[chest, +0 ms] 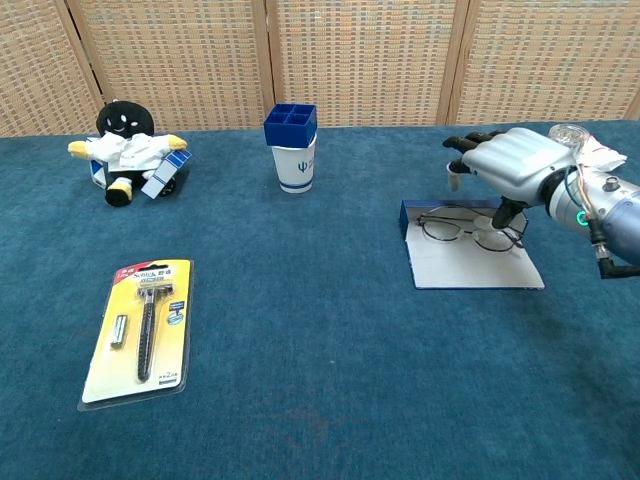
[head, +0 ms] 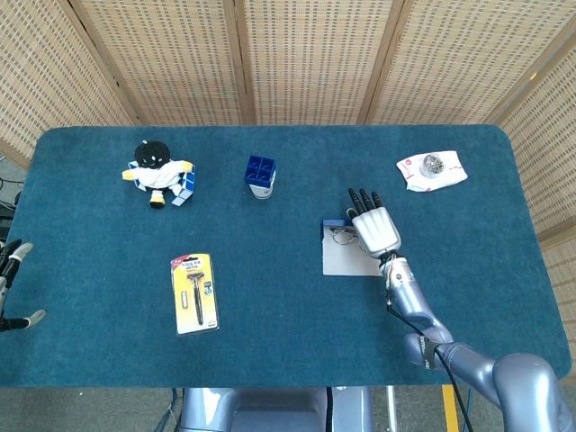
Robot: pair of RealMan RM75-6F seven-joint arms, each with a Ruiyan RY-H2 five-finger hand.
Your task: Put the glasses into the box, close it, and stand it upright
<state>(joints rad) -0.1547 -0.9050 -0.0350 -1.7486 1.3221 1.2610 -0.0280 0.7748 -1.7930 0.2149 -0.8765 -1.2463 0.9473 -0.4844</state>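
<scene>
The glasses (chest: 468, 228) lay in the opened box (chest: 470, 250), a flat white panel with a low blue wall along its far edge, right of centre on the blue desk (chest: 320, 360). The right robot hand (chest: 505, 160) hovered just above them, palm down, fingers spread and grasping nothing; in the chest view the frames sat clear below it. The left robot hand (head: 11, 279) showed only at the left edge of the head view, fingers apart and released. A razor pack (chest: 140, 330) lay lower left, a plush toy (chest: 128, 150) upper left.
</scene>
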